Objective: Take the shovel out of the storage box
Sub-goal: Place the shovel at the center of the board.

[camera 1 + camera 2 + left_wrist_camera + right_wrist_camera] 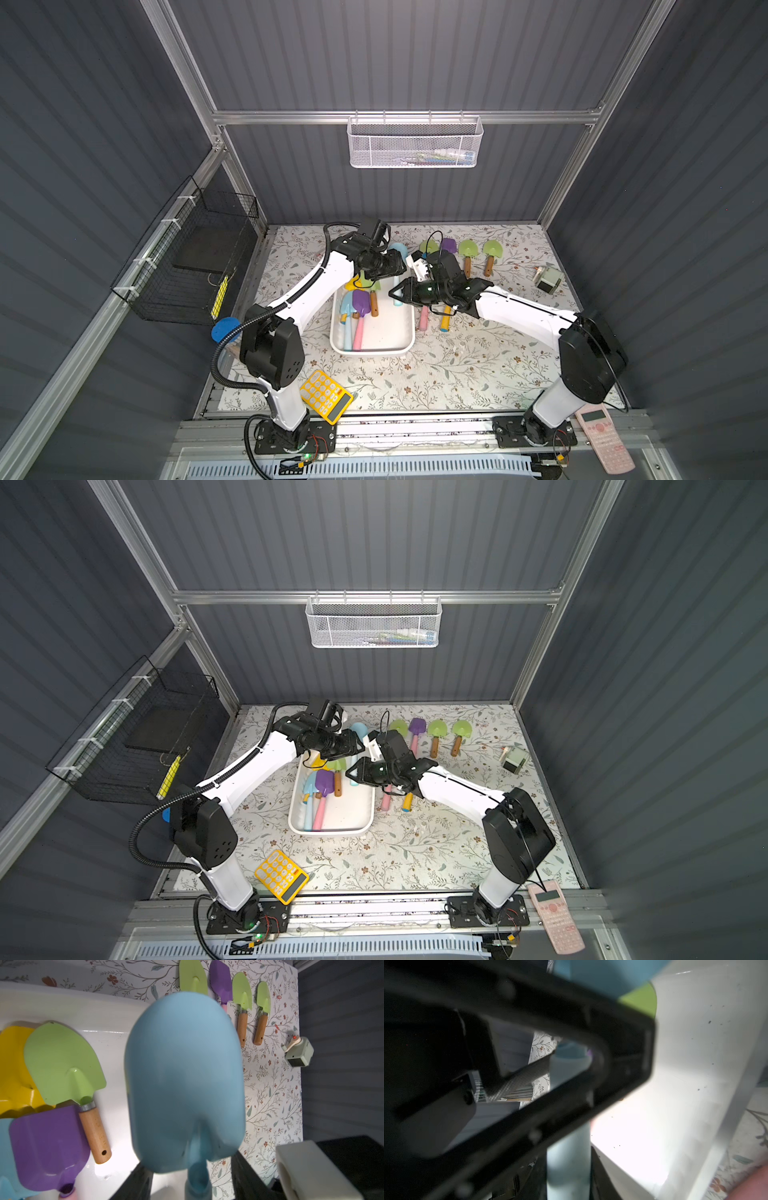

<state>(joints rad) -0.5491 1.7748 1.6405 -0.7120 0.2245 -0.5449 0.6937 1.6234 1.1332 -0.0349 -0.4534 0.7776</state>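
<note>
Above the far corner of the storage box [374, 352], on the side nearest the right arm, the blue shovel [397, 250] is held off the floor of the box. Its blade reaches past the far rim and its pale handle lies over the inside.

The right gripper [395, 293] is clenched on that handle. The left gripper [193, 1176] has its fingers spread, one on each side of the handle, with a gap showing on both sides, so it appears to carry no load.

Likely faults from here:
- The broad blade sits well away from the single grip point, so the shovel may swing or slip between the fingers.
- The spread left fingers flank the handle and could snag it during withdrawal.
- A low path could knock the blade against the rim or the green shovel [62, 1064] in the box.
</note>
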